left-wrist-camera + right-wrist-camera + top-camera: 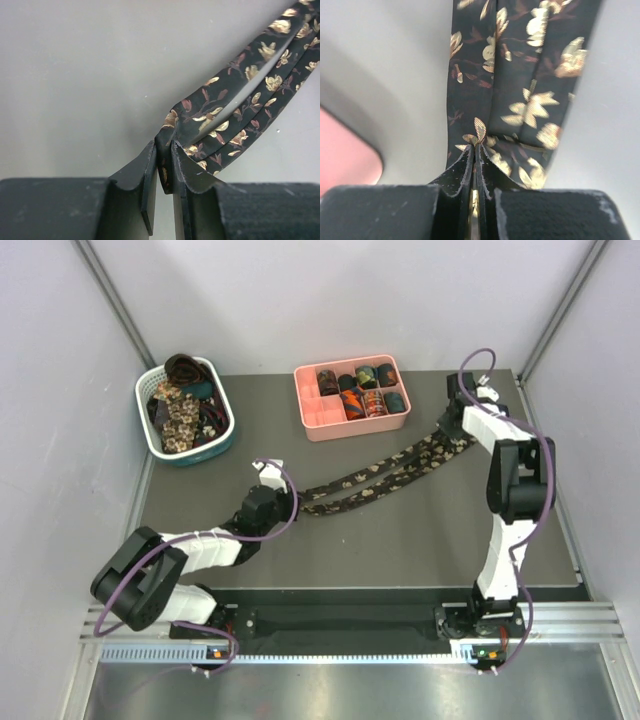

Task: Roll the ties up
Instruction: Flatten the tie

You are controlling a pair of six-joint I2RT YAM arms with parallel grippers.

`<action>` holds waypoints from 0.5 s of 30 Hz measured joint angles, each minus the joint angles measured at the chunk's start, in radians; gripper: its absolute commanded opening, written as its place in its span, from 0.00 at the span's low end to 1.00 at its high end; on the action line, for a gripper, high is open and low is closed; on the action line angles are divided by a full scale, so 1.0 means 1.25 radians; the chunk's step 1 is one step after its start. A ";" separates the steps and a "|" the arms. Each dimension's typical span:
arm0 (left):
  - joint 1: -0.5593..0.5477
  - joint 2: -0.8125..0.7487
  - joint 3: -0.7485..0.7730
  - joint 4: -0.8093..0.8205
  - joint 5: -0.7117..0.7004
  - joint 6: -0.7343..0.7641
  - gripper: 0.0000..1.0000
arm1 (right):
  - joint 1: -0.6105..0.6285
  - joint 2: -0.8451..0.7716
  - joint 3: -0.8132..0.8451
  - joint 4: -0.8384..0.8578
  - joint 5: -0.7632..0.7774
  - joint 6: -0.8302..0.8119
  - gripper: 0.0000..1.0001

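A long dark tie [380, 475] with a beige floral print lies doubled in two strands, running diagonally across the grey table. My left gripper [298, 502] is at its lower left end and is shut on it. The left wrist view shows the folded fabric [225, 115] pinched between the jaws of that gripper [165, 155]. My right gripper [452, 428] is shut on the upper right end, beside the pink tray. In the right wrist view the tie [520, 75] stretches away from the tightly closed gripper [476, 150], which nips its edge.
A pink divided tray [320, 420] at the back centre holds several rolled ties [365, 390]; its corner [345, 160] appears in the right wrist view. A white-and-teal basket [190, 452] at the back left holds loose ties [180, 405]. White walls enclose the table.
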 measured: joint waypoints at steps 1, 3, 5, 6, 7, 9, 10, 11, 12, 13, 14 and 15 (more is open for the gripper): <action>0.000 0.000 -0.002 0.000 -0.002 0.000 0.21 | 0.000 -0.012 -0.008 0.001 0.002 -0.002 0.00; 0.000 0.000 -0.007 0.000 -0.004 0.000 0.21 | 0.000 -0.061 -0.054 0.028 0.007 -0.007 0.00; 0.000 -0.001 -0.011 0.000 -0.006 0.000 0.22 | 0.000 -0.100 -0.091 0.043 0.008 -0.008 0.00; 0.000 -0.002 -0.013 0.000 -0.006 0.000 0.22 | 0.000 -0.117 -0.111 0.050 0.008 -0.007 0.00; 0.000 -0.004 -0.015 0.000 -0.007 0.000 0.22 | 0.000 -0.124 -0.122 0.055 0.007 -0.007 0.00; 0.000 -0.009 -0.018 0.000 -0.009 -0.001 0.22 | 0.000 -0.128 -0.147 0.074 0.002 -0.007 0.00; 0.000 -0.012 -0.021 0.000 -0.009 -0.003 0.21 | 0.000 -0.128 -0.159 0.080 -0.002 -0.007 0.00; 0.000 -0.019 -0.027 0.000 -0.012 -0.008 0.22 | 0.000 -0.128 -0.176 0.084 -0.007 -0.006 0.00; 0.000 -0.025 -0.034 0.001 -0.016 -0.014 0.21 | 0.000 -0.128 -0.191 0.083 -0.010 -0.006 0.00; 0.000 -0.033 -0.043 0.000 -0.023 -0.021 0.22 | 0.000 -0.128 -0.204 0.084 -0.013 -0.006 0.00; 0.000 -0.040 -0.051 0.000 -0.028 -0.028 0.22 | 0.000 -0.128 -0.218 0.084 -0.014 -0.005 0.00; 0.000 -0.051 -0.062 0.000 -0.037 -0.038 0.22 | 0.000 -0.128 -0.228 0.085 -0.016 -0.004 0.00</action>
